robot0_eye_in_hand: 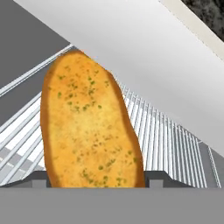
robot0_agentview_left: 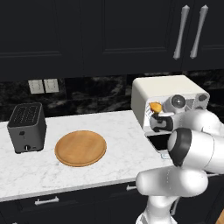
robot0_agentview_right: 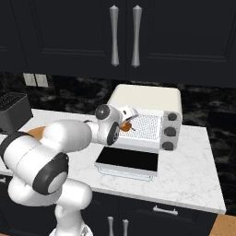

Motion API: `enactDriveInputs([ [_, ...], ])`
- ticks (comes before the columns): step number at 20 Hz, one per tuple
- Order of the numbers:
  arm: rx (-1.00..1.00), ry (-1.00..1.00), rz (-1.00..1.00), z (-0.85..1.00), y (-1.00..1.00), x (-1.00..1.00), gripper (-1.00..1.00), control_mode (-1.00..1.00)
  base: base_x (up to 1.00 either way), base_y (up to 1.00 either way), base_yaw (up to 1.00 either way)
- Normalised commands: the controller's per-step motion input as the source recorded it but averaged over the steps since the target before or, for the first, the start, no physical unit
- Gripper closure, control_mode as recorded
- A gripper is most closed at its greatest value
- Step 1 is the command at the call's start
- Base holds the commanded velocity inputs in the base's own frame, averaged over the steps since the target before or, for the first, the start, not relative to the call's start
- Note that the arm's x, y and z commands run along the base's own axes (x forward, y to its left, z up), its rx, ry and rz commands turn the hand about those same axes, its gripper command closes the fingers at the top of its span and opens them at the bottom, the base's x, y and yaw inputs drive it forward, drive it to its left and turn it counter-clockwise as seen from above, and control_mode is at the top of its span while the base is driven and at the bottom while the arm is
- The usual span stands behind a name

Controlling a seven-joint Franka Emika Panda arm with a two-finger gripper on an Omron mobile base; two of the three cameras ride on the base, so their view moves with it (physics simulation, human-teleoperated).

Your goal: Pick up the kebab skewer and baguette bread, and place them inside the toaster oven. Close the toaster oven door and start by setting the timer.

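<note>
The baguette bread (robot0_eye_in_hand: pixel 87 127), golden with green flecks, stands between my finger tips, and my gripper (robot0_eye_in_hand: pixel 98 179) is shut on it. It hangs just over the wire rack (robot0_eye_in_hand: pixel 166 140) at the mouth of the cream-white toaster oven (robot0_agentview_left: pixel 162 89). From the left base, the baguette bread (robot0_agentview_left: pixel 155 106) pokes up from the gripper (robot0_agentview_left: pixel 155 110) at the oven opening. The toaster oven door (robot0_agentview_right: pixel 129 161) lies folded down flat, black glass up, below the gripper (robot0_agentview_right: pixel 126 123). The kebab skewer lies in the toaster oven, partly hidden.
A round wooden plate (robot0_agentview_left: pixel 80 148) lies on the white marble counter (robot0_agentview_left: pixel 113 127) left of the oven. A dark grey two-slot toaster (robot0_agentview_left: pixel 27 127) stands further left. Three knobs (robot0_agentview_right: pixel 169 131) line the oven's right side. Dark cabinets hang above.
</note>
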Motion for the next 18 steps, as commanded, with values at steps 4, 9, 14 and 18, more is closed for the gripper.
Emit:
enactDriveInputs([
  [4, -0.04, -0.01, 0.04, -0.07, 0.07, 0.26, 1.00, -1.00, 0.00, 0.00, 0.00],
  [9, -0.03, -0.07, 0.05, -0.22, 0.01, 0.44, -1.00, -1.00, 0.00, 0.00, 0.00],
  [14, -0.01, -0.14, 0.04, -0.04, 0.00, 0.12, -1.00, -1.00, 0.00, 0.00, 0.00],
  [18, 0.00, -0.19, 0.03, 0.18, 0.00, -0.08, -1.00, -1.00, 0.00, 0.00, 0.00],
])
